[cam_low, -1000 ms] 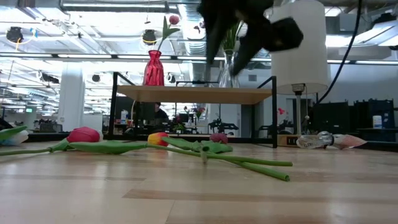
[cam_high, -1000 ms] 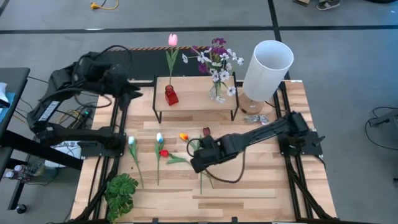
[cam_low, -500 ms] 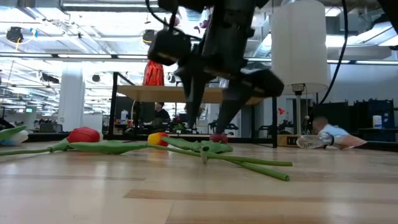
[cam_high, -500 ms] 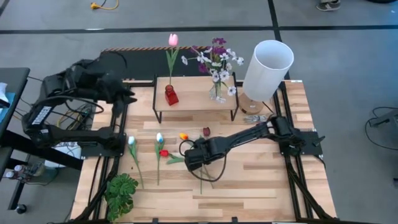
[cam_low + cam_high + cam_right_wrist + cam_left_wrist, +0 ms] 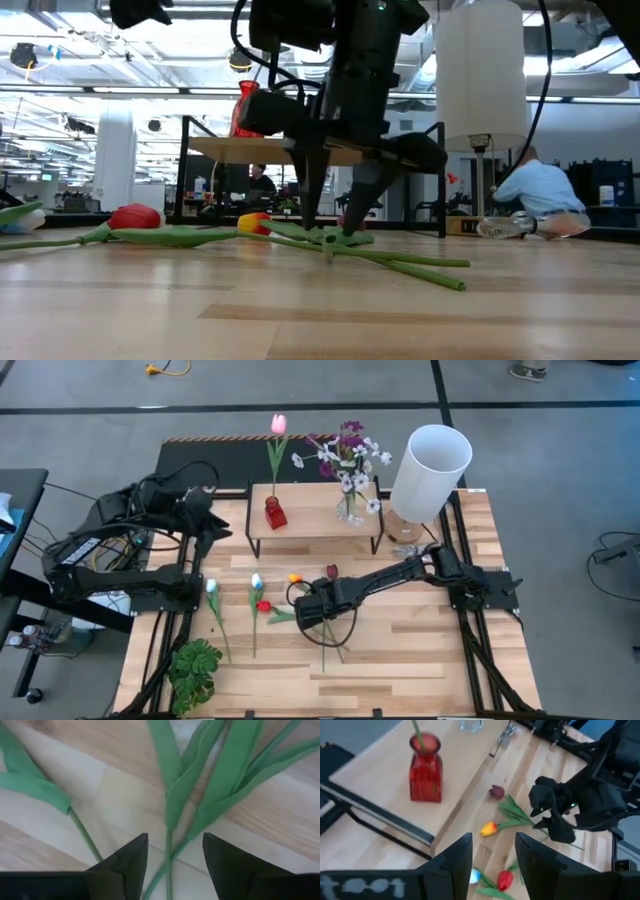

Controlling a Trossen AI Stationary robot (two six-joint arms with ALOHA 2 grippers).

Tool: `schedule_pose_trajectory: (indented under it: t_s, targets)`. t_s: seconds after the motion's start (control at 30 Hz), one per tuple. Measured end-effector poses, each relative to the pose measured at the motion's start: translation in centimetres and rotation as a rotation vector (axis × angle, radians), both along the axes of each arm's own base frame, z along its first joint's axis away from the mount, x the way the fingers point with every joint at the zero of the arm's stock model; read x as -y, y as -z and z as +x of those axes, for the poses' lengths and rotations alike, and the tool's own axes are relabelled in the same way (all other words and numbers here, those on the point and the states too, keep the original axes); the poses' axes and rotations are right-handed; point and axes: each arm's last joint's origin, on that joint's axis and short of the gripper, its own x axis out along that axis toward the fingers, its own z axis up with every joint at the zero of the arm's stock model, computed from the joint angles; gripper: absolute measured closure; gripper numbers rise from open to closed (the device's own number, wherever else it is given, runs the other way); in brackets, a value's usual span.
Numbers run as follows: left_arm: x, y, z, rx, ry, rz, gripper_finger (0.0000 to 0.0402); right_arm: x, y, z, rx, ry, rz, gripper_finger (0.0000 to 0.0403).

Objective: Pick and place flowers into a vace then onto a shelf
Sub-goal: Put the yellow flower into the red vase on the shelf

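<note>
Several tulips lie flat on the wooden table: a white one (image 5: 211, 586), a pale one (image 5: 257, 581), a red one (image 5: 263, 605), an orange one (image 5: 295, 578) and a dark maroon one (image 5: 331, 571). My right gripper (image 5: 313, 615) points down, open. Its fingers stand on either side of the crossing green stems (image 5: 168, 845) of the orange and maroon tulips, tips just above the tabletop (image 5: 328, 228). On the shelf (image 5: 315, 500) stand a red vase (image 5: 275, 513) with a pink tulip and a glass vase (image 5: 349, 510) of purple and white blossoms. My left gripper (image 5: 493, 865) hangs open and raised off the shelf's left end (image 5: 212, 518).
A lamp with a tall white shade (image 5: 430, 465) stands at the far right, with small shiny objects (image 5: 408, 550) by its foot. A green leafy plant (image 5: 195, 668) lies at the near left corner. A black panel (image 5: 215, 455) lies behind the shelf. A person (image 5: 532, 192) crouches in the room beyond.
My right gripper has come down, and a little toward the table's left edge, until its open fingers straddle the orange and maroon tulips' stems. My left gripper has sunk somewhat near the shelf's left end. The flowers have stayed in place.
</note>
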Motion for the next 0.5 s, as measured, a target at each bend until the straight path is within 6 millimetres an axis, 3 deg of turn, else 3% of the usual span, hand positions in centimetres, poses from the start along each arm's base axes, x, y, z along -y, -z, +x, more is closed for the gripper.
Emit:
schedule_pose_trajectory:
  t_s: [0.3, 0.5]
  targets:
    - [0.0, 2.3, 0.1, -0.018, -0.003, -0.058, 0.0265, 0.4, 0.9, 0.6, 0.003, -0.044, 0.026, 0.0254]
    - [0.2, 2.7, -0.1, -0.001, -0.009, -0.060, 0.0265, 0.4, 1.0, 0.5, -0.005, -0.044, 0.025, 0.0268]
